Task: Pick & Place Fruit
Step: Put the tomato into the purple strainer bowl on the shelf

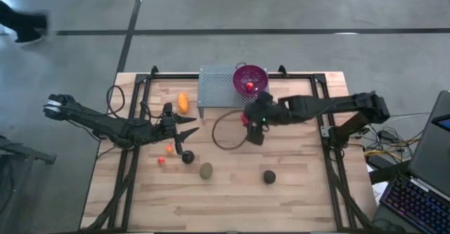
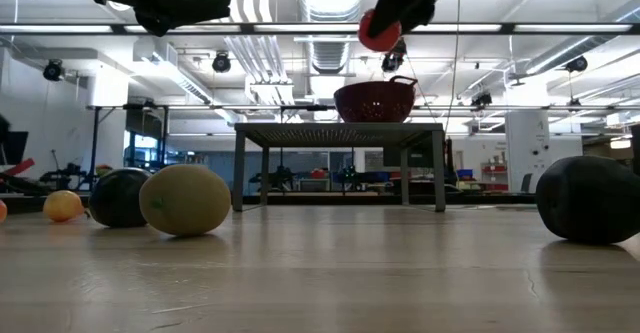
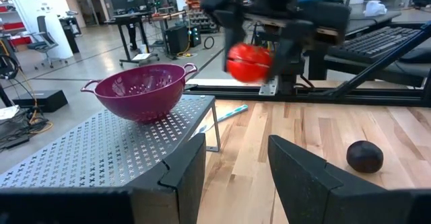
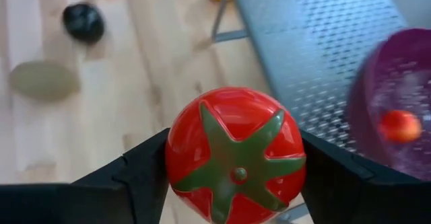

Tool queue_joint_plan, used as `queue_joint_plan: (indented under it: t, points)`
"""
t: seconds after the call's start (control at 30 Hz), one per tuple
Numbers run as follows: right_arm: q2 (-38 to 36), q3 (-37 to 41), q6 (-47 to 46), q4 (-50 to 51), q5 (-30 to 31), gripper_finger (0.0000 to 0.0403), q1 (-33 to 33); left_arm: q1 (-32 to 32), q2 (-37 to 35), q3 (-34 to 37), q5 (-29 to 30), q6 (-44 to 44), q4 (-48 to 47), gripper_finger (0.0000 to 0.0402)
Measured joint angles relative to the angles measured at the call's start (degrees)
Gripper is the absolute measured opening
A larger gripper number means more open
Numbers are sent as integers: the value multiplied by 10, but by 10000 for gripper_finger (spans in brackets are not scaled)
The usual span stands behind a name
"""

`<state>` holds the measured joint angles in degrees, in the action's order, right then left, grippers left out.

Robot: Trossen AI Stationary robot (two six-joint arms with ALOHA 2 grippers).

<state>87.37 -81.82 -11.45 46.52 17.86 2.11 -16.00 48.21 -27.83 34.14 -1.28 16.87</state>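
Toy tomato (image 4: pixel 234 155), red with green star calyx, clamped between the right gripper (image 1: pixel 254 124) fingers, which stand wide around it, pads on both sides. It is held up off the table, just short of the perforated metal stand (image 1: pixel 216 86). Purple colander (image 1: pixel 250 79) sits on the stand just beyond the gripper; one small red-orange fruit (image 4: pixel 400 126) already inside it. Stand edge and colander rim lie between the tomato and the bowl's inside.

Left of the right gripper: its arm's own dark cable loop (image 1: pixel 226 130), hanging in the air; on the wood table (image 1: pixel 295 199), black round fruit (image 1: pixel 269 176) well apart toward the near edge.

Left gripper (image 1: pixel 184 134) high over the table, jaws partly open, holding nothing. On the table below: second black round fruit (image 1: pixel 188 157), small orange ball (image 1: pixel 169 148), small red ball (image 1: pixel 161 160). Brown-green oval fruit (image 1: pixel 206 170) near, a bit farther out. Elongated orange fruit (image 1: pixel 183 102) lies ahead of it, beside the stand's leg.
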Motion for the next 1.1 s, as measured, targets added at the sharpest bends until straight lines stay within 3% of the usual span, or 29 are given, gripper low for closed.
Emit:
queue_joint_plan:
  t: [0.43,0.6,0.8,1.1]
  points:
    - [2,-70,38,-1,-36,271,-116,0,0,0,0,0,0,168]
    - [2,-86,45,-4,-89,256,-174,0,0,0,0,0,0,168]
    - [2,-89,48,-14,-126,268,-233,0,0,0,0,0,0,168]
    - [35,-89,61,-52,-183,259,-278,0,0,0,0,0,0,168]
